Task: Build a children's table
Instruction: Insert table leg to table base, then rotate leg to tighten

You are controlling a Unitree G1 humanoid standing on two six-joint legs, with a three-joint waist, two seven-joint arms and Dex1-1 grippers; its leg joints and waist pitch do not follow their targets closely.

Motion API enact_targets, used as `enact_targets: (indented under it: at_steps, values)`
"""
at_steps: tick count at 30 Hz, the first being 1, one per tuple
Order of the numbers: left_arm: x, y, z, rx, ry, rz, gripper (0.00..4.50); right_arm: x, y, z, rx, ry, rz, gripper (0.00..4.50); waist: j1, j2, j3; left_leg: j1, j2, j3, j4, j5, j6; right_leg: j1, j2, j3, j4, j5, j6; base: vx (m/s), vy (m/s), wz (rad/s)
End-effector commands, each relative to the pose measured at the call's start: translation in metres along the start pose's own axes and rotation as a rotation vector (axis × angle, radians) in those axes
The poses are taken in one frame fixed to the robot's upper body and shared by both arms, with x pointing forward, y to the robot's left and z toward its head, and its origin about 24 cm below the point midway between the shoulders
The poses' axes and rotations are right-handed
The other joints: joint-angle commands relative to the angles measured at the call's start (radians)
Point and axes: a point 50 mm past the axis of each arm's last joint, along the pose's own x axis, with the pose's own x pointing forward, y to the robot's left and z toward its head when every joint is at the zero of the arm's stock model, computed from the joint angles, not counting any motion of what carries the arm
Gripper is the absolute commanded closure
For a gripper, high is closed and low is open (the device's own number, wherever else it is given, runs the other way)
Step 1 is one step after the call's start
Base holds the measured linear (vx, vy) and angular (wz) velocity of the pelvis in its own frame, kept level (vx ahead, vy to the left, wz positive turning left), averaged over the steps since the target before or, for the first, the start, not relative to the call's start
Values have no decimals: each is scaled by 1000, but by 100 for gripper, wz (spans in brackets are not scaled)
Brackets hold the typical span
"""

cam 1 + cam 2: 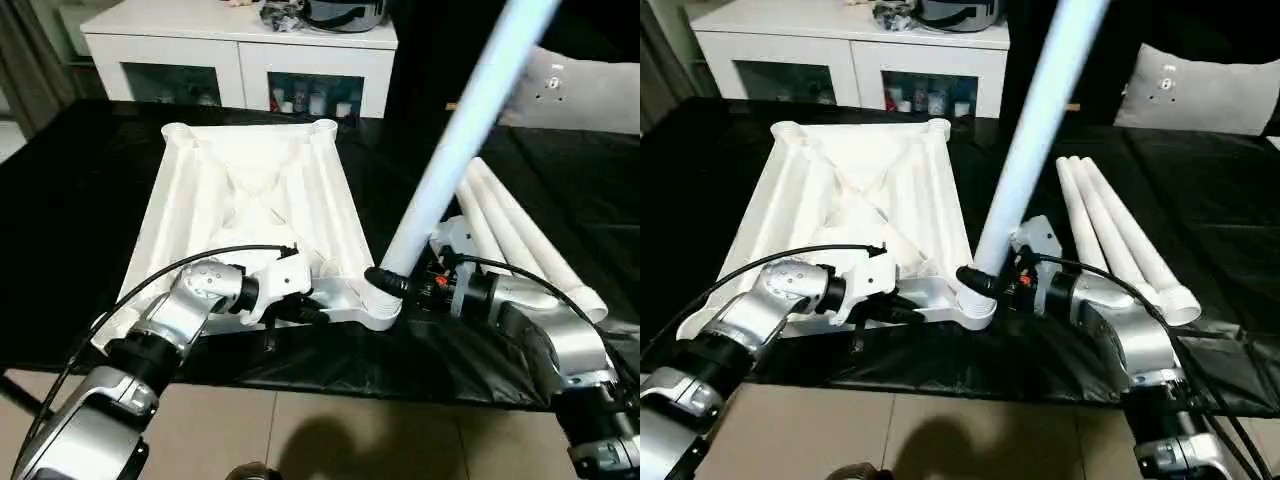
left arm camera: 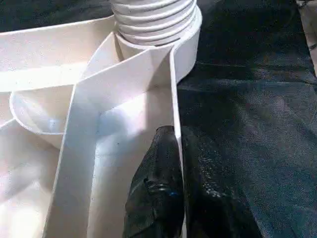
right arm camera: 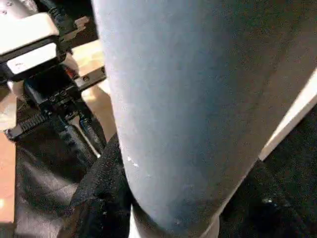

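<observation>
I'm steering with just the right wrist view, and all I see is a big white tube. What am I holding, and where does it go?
Observer: Your right claw holds a table leg near its bottom end. The leg stands tilted in the near right corner socket of the upside-down tabletop.
Operator: Is the other claw helping?
Observer: Yes, the left claw pinches the tabletop's near rim beside that socket.
Operator: Any more legs?
Observer: Yes, three spare legs lie side by side on the black cloth, right of the tabletop.
</observation>
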Motion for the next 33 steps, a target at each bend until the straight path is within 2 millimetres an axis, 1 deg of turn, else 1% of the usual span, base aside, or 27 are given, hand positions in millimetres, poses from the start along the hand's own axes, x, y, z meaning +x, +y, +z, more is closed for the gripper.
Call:
enact_targets:
  at_steps: [1,2,3,5,7,8,9,11,12,13,14,16,17,18,19,20,21,22,23,24,25,26,27,29,30,31,33]
  values:
    - [-7,4,3,7,-23,27,450,-5,4,-44,85,219,22,262,-7,-13,-37,34,86,-47,-90,-387,-46,-7,-100,44,-104,-324,-183,0,0,0]
    - [-7,5,3,5,-20,28,450,-4,5,-44,80,229,37,262,-6,-14,-37,38,86,-44,-87,-386,-43,-10,-102,46,-106,-323,-186,0,0,0]
    - [-8,5,3,4,-19,28,450,-4,5,-45,79,235,45,262,-4,-15,-37,36,86,-43,-86,-375,-38,-7,-103,48,-107,-323,-185,0,0,0]
    - [-8,7,3,-2,-15,31,450,-3,6,-45,81,236,58,262,-1,-17,-37,36,86,-43,-86,-366,-33,-6,-103,48,-108,-326,-182,0,0,0]
    - [-8,9,3,-10,-10,37,450,-3,8,-46,87,233,67,262,1,-17,-37,38,86,-43,-87,-363,-31,-6,-101,48,-109,-332,-181,0,0,0]
    - [-9,10,3,-12,-5,39,450,-2,9,-46,91,230,73,262,2,-9,-37,39,86,-44,-88,-369,-35,-8,-101,48,-109,-339,-181,0,0,0]
    - [-9,11,3,-12,0,40,450,-2,10,-46,90,228,78,262,0,-14,-37,40,87,-43,-89,-375,-38,-8,-100,47,-111,-343,-179,0,0,0]
    - [-10,11,3,-13,8,41,450,-2,11,-46,89,226,85,262,0,-14,-36,40,87,-45,-90,-384,-41,-8,-101,47,-110,-353,-179,0,0,0]
    - [-10,12,3,-16,13,43,450,-2,12,-46,91,219,84,262,0,-6,-37,42,87,-46,-91,-395,-47,-9,-100,47,-111,-356,-178,0,0,0]
    - [-10,12,2,-22,16,46,450,-2,12,-46,94,210,78,262,0,-5,-36,42,87,-46,-91,-401,-50,-10,-100,47,-112,-357,-178,0,0,0]
    - [-10,13,2,-26,18,49,450,-1,12,-46,95,205,74,262,0,-9,-36,43,87,-46,-91,-410,-53,-11,-100,48,-112,-359,-178,0,0,0]
    - [-11,13,1,-49,11,59,450,-1,12,-46,106,184,55,262,-1,-8,-36,41,88,-48,-93,-413,-56,-9,-101,47,-112,-361,-178,0,0,0]
    - [-10,13,1,-77,1,75,450,1,11,-46,116,169,12,262,-2,-6,-36,41,88,-48,-95,-420,-58,-10,-100,47,-111,-358,-179,0,0,0]
    - [-10,12,1,-104,-5,92,450,2,9,-46,124,160,-30,262,-3,-7,-36,41,88,-48,-96,-420,-61,-10,-100,47,-110,-354,-180,0,0,0]
    - [-10,12,0,-124,-7,106,450,3,7,-46,131,157,-69,262,-5,-4,-36,41,87,-49,-97,-425,-66,-11,-99,46,-110,-351,-184,0,0,0]
    - [-8,11,0,-145,-11,122,450,4,5,-46,141,152,-112,262,-8,-3,-35,41,86,-51,-98,-440,-73,-13,-99,46,-110,-363,-185,0,0,0]
    - [-6,9,0,-165,-17,135,450,6,3,-45,152,145,-152,262,-14,-3,-34,43,88,-52,-98,-456,-81,-15,-101,47,-110,-378,-187,0,0,0]
    - [-4,7,1,-186,-23,149,450,7,1,-45,165,137,-195,262,-18,-3,-32,42,86,-53,-100,-462,-83,-16,-99,46,-110,-389,-186,0,0,0]
    - [5,2,6,-238,-49,191,450,12,-3,-43,196,126,-292,262,-26,-5,-31,41,86,-55,-99,-477,-88,-17,-101,45,-113,-431,-181,0,0,0]
    - [5,2,6,-238,-49,191,450,12,-3,-43,196,126,-292,262,-28,-3,-31,41,85,-57,-99,-480,-89,-18,-101,45,-115,-442,-177,0,0,0]
    - [11,0,9,-258,-60,210,450,15,-5,-43,207,128,-328,262,-31,-4,-31,40,83,-58,-99,-484,-89,-17,-100,44,-117,-464,-163,0,0,0]
    - [15,-1,11,-268,-66,222,450,17,-6,-43,219,127,-353,262,-34,-4,-31,40,83,-59,-100,-484,-88,-18,-100,44,-120,-470,-158,0,0,0]
    - [25,-3,19,-291,-78,259,450,23,-10,-42,254,128,-422,262,-38,-7,-32,40,83,-57,-100,-481,-88,-18,-98,45,-120,-462,-151,0,0,0]
    - [38,-5,30,-293,-83,293,450,32,-15,-41,272,138,-488,262,-49,-5,-32,38,81,-59,-101,-477,-95,-18,-97,41,-120,-451,-158,0,0,0]
    - [39,-5,31,-292,-84,295,450,32,-15,-41,275,139,-493,262,-53,-4,-35,39,80,-57,-101,-464,-90,-16,-95,41,-121,-425,-158,0,0,0]
    - [48,-7,42,-267,-86,302,450,39,-17,-42,299,154,-517,262,-54,-7,-35,37,79,-54,-101,-450,-80,-13,-93,41,-123,-396,-158,0,0,0]
    - [56,-13,53,-221,-76,277,450,49,-15,-43,316,188,-502,262,-55,-5,-35,39,78,-52,-97,-443,-69,-18,-93,43,-125,-379,-164,0,0,0]
